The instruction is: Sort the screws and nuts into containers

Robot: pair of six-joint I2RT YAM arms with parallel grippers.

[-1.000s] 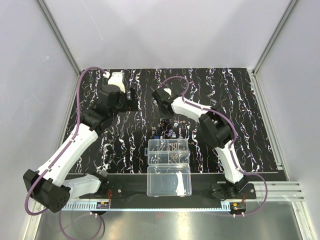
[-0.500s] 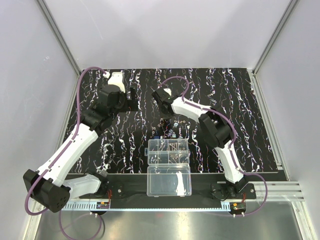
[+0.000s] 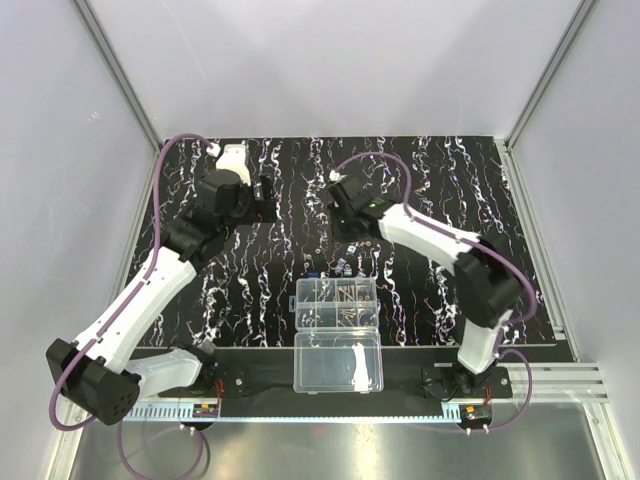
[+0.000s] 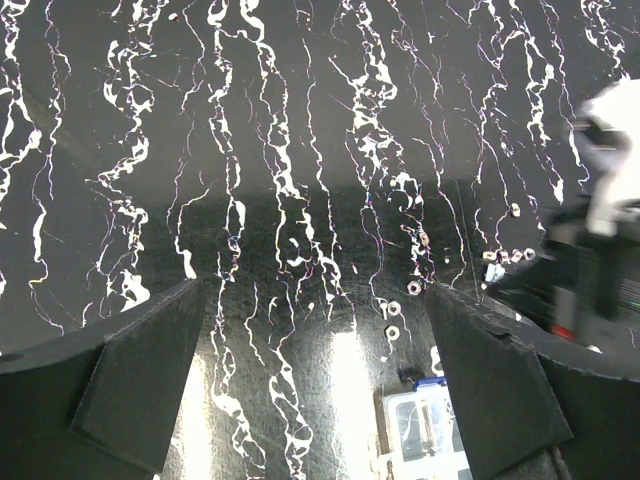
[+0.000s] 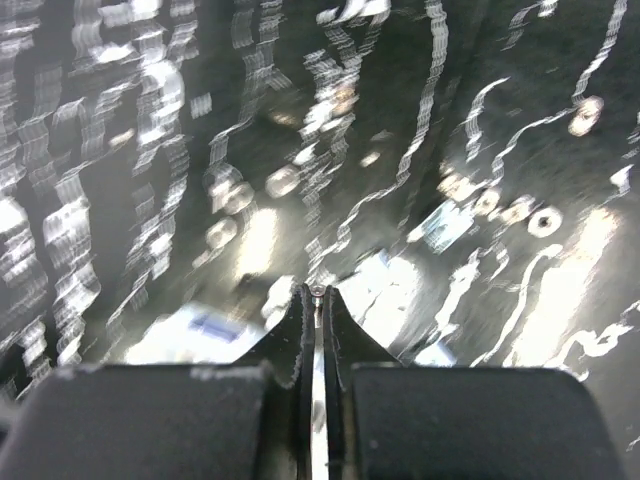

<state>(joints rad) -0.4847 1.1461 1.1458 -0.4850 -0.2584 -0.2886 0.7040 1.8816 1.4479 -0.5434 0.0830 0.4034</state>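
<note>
right fingers (image 5: 300, 335) clenched on tiny metal piece (image 5: 316, 291), screw or nut unclear, view blurred. left fingers (image 4: 140, 390) released, empty. loose nuts (image 4: 413, 288) on bench (image 3: 450, 180), just beyond organizer containers (image 3: 337, 303).

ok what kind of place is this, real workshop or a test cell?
Probably an enclosed lab test cell: plain white walls, aluminium frame posts, and a black marbled mat as the work surface.

Right tool (image 3: 345, 228) lifted higher over the mat (image 3: 250, 270), right arm (image 3: 440, 240) elbow swung outward to the right
</note>
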